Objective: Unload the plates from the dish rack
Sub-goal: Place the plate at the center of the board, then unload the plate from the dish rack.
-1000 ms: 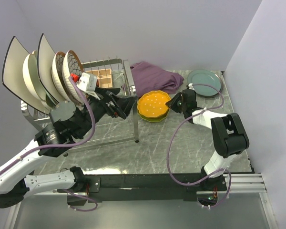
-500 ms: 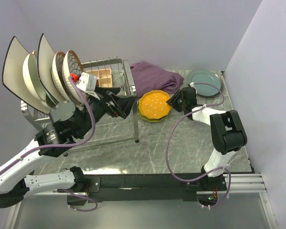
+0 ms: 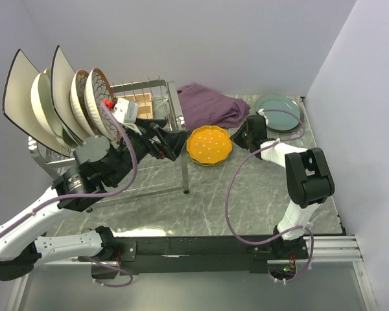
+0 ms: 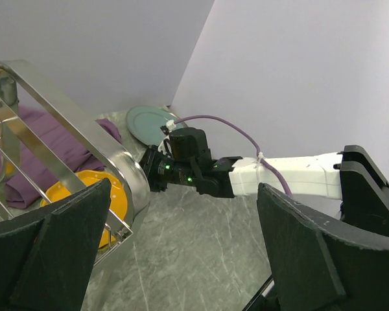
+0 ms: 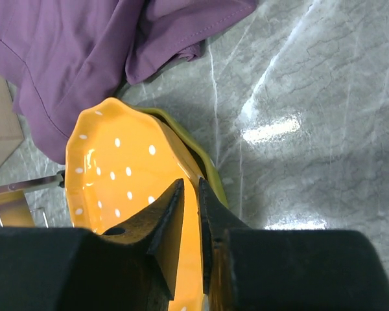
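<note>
Where the right gripper [image 5: 190, 188] bites: its fingers are drawn near together across the right rim of the orange dotted scalloped plate [image 5: 126, 175], apparently pinching it.
Orange dotted scalloped plate: on the table right of the dish rack [image 3: 178, 123], resting on a lime-yellow plate [image 5: 204, 162].
Left gripper [image 3: 163, 139]: fingers wide apart and holding nothing, beside the rack's right end rail.
Rack plates [image 3: 52, 97]: white square, cream and brown-patterned ones stand upright at the far left.
Teal-green plate [image 3: 279, 111]: flat at the far right, near the purple cloth [image 3: 207, 103].
Step in hand: probably settling the orange plate onto the stack.
Next move: keep the right fingers at the orange plate's rim, while the left reaches far-left for an upright plate's rim.
</note>
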Available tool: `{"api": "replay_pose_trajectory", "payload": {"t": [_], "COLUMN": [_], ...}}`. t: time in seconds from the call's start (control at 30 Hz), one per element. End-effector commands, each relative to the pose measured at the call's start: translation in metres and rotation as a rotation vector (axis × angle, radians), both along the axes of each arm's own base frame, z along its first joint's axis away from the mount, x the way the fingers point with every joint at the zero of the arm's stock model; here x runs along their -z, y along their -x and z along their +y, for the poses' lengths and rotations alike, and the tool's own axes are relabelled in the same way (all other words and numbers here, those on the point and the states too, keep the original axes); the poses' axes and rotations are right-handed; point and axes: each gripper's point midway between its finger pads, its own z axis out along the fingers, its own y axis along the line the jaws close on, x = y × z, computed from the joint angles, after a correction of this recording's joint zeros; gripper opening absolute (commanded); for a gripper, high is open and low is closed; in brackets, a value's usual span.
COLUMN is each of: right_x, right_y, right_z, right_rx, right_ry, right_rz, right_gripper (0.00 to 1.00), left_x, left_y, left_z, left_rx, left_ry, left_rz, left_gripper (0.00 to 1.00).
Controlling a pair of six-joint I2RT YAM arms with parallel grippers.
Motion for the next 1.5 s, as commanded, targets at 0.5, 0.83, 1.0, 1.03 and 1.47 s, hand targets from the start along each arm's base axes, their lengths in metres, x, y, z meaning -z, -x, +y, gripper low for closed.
{"api": "replay_pose_trajectory", "payload": {"t": [0.5, 0.83, 1.0, 1.03, 1.47], "right_x": [-0.196, -0.228, -0.213, -0.21, -0.209], "right_y": [0.091, 0.185, 0.19, 0.19, 0.194], "right_z": [0.046, 0.076, 0.078, 0.08, 0.084], "right_rx": [-0.212, -0.383, -0.393, -0.399, -0.409], "right_ry": [-0.112, -0.134, -0.132, -0.13, -0.098], "right_rz": [-0.345, -0.528, -0.54, -0.535, -0.553], "right_gripper": [0.82, 0.82, 0.82, 0.82, 0.81], "left_x": [-0.089, -0.075, -0.072, -0.071, -0.049], "left_y": [-0.046, -0.041, -0.046, -0.045, -0.056], "left_z": [0.133, 0.191, 0.183, 0.184, 0.187], "left_rx": [-0.752, -1.191, -1.164, -1.167, -1.251], "left_ry": [-0.148, -0.366, -0.385, -0.392, -0.513], "left_rz": [0.003, 0.056, 0.048, 0.051, 0.09], "left_gripper": [0.95, 0.84, 0.71, 0.7, 0.64]}}
